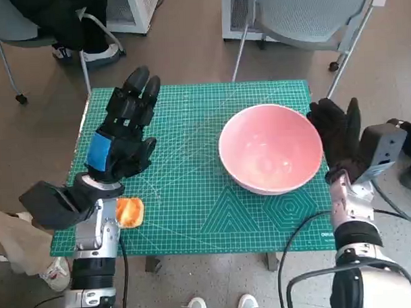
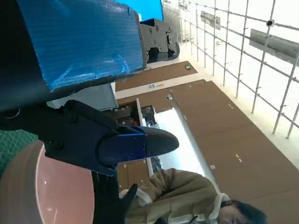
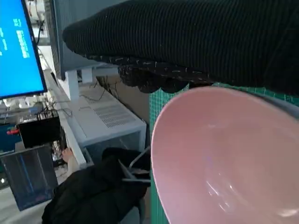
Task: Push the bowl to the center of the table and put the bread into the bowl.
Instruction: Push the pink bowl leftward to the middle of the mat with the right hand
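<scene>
A pink bowl (image 1: 271,148) stands on the right half of the green cutting mat (image 1: 193,195); it is empty. It also shows large in the right wrist view as the bowl (image 3: 224,158) and at the edge of the left wrist view as the bowl (image 2: 42,191). My gloved right hand (image 1: 336,132) stands upright against the bowl's right rim, holding nothing. A small golden piece of bread (image 1: 130,211) lies at the mat's near left corner, partly under my left wrist. My left hand (image 1: 123,130) hovers over the mat's left side with fingers spread, holding nothing.
The mat covers a small table (image 1: 270,258). Chairs stand beyond it: a grey one (image 1: 309,15) at the back right, another (image 1: 26,32) at the back left with a person's feet (image 1: 97,53). A person in a tan coat (image 2: 182,196) sits nearby. Shoes (image 1: 197,306) show at the near edge.
</scene>
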### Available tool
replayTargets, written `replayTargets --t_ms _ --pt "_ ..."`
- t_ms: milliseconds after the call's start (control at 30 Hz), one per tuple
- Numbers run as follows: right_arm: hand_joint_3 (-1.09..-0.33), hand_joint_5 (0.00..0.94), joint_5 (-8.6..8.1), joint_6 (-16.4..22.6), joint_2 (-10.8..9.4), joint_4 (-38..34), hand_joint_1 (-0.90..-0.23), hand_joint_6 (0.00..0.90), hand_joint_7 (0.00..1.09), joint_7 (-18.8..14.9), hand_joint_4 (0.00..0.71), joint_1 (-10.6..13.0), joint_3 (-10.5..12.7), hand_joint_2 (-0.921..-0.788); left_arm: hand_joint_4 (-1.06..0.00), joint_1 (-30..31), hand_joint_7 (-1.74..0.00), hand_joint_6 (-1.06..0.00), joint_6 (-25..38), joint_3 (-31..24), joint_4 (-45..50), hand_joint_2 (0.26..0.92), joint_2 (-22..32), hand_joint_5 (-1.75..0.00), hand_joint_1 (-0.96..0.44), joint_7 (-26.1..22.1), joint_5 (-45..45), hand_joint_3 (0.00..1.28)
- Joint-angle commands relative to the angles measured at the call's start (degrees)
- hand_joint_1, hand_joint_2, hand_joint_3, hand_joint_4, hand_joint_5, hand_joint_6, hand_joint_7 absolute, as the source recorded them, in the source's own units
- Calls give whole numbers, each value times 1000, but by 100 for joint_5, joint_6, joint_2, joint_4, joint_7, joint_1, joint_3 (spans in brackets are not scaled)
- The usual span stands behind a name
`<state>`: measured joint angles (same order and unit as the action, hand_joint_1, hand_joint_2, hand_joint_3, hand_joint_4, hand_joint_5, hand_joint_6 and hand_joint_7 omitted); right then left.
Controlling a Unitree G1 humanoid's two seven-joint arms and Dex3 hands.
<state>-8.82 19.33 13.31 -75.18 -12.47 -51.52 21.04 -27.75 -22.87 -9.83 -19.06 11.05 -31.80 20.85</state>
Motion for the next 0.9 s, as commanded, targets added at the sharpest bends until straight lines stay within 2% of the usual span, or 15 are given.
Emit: replayTargets --t_ms 33,233,400,633,900 --pt "-851 9 -68 -51 -153 -31 -715 206 32 -72 83 62 47 -921 -52 59 -307 -45 37 -40 75 921 54 -2 -689 -4 19 421" --pt "-831 5 -112 -45 -262 -28 -726 222 37 -125 81 7 104 -921 -52 83 -303 -49 63 -52 117 921 72 -2 -686 4 28 422" --pt "-811 4 -62 -20 -317 -22 -738 224 36 -132 83 -20 89 -921 -53 120 -300 -51 74 -62 159 921 84 -2 -689 28 13 422" --pt "-850 5 23 -22 -380 -29 -709 206 25 -77 89 -68 17 -921 -53 195 -297 -53 67 -65 235 921 104 -1 -685 56 -4 434" --pt "-862 5 25 -17 -491 -28 -683 192 16 -83 94 -125 -27 -921 -54 298 -298 -53 138 -77 416 921 130 -1 -677 127 -4 447"
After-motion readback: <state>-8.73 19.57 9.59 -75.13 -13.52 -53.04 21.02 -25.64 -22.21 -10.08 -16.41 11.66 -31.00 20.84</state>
